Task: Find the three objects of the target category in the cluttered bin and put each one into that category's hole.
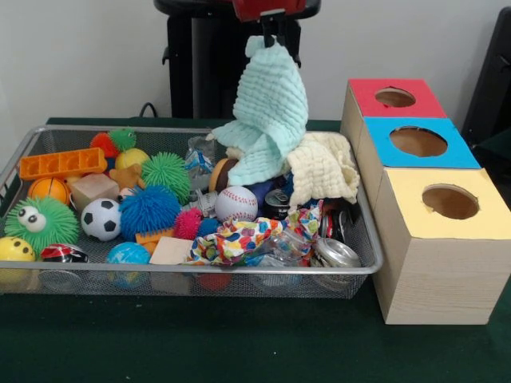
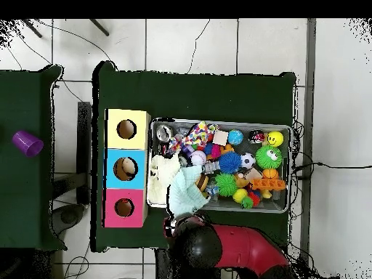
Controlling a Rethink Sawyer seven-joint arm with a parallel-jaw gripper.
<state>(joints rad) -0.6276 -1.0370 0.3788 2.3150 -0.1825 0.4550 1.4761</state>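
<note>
Pale green cloth (image 1: pixel 267 112) is held pinched in the gripper (image 1: pixel 270 36), hanging above the mesh bin (image 1: pixel 239 270), its hem near the cream cloth (image 1: pixel 323 166) at the bin's box-side edge.

My gripper (image 1: pixel 270 33) hangs high over the bin's far edge, fingers pinched on the mint cloth (image 1: pixel 267 112).

3 boxes (image 1: pixel 431 199) stand beside the bin (image 1: pixel 351 270).
</note>
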